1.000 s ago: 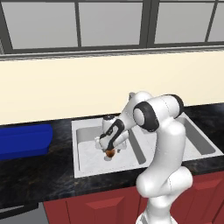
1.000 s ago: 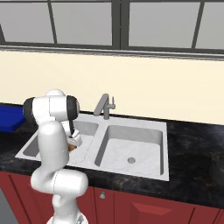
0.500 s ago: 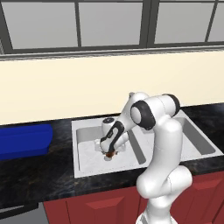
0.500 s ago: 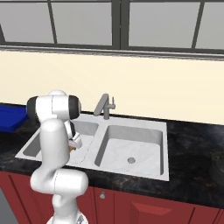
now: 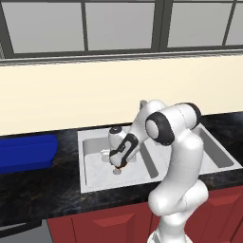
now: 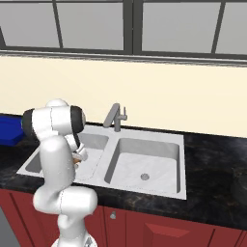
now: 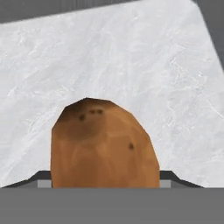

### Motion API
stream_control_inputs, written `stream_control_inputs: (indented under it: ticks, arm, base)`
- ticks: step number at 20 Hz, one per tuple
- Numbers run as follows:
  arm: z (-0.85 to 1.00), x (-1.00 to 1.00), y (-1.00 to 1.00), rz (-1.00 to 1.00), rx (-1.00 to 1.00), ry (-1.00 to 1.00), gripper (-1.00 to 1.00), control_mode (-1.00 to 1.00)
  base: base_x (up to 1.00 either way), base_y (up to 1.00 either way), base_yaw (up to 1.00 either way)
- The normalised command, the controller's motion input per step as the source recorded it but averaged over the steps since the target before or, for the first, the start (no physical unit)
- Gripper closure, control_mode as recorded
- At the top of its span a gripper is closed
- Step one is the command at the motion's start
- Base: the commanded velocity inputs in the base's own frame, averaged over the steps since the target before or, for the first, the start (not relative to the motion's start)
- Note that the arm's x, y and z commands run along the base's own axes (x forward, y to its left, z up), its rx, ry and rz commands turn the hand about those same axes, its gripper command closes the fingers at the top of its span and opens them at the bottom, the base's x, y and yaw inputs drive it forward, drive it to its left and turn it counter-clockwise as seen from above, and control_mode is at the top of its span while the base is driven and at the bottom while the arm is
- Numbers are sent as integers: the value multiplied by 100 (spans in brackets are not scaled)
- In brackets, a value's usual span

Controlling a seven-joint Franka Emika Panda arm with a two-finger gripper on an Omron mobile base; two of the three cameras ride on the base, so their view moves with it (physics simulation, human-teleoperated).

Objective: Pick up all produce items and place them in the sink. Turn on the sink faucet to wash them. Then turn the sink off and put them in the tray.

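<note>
- Starting at the left, the tray (image 5: pixel 26 153) sits on the bench (image 5: pixel 42 194), well apart from the sink (image 5: pixel 95 182). Nothing can be seen in it, so the last step is not done.
- In the sink's left basin, the arm (image 5: pixel 175 142) reaches down with the jaws low over the drain.
- The potato (image 5: pixel 117 165) is at the jaws' tips, just above or on the basin floor, so the first step looks done: it is in the sink.
- From the hand view, the potato (image 7: pixel 103 144) sits right between the tips with the marbled floor behind it. I cannot tell whether the jaws grip it or merely stand around it, because the contact is hidden at the bottom edge.
- Further right, the faucet (image 6: pixel 115 116) stands behind the divider with its spout angled toward the left basin. No water shows, so it appears to be off.
- The pictures do not settle whether the wash has already happened. If not, turning the faucet on and off remains; either way the move to the tray is left.
- The right basin (image 6: pixel 159 159) holds only its drain.
</note>
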Motion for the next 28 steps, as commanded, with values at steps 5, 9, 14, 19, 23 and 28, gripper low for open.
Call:
stream_control_inputs:
  ticks: [5,9,14,19,23,28]
  arm:
    - [81,-26,18,1,-1,-17,100,-100]
    - [93,-12,19,1,0,-13,100,-100]
    - [97,-2,17,2,0,-8,100,-100]
    - [80,-5,21,4,0,-2,100,-100]
    - [65,0,36,11,0,0,100,-100]
    - [48,0,59,18,0,0,100,-100]
  base:
    - [0,0,0]
    - [0,0,0]
    - [0,0,0]
    - [0,0,0]
    - [0,0,0]
    - [0,0,0]
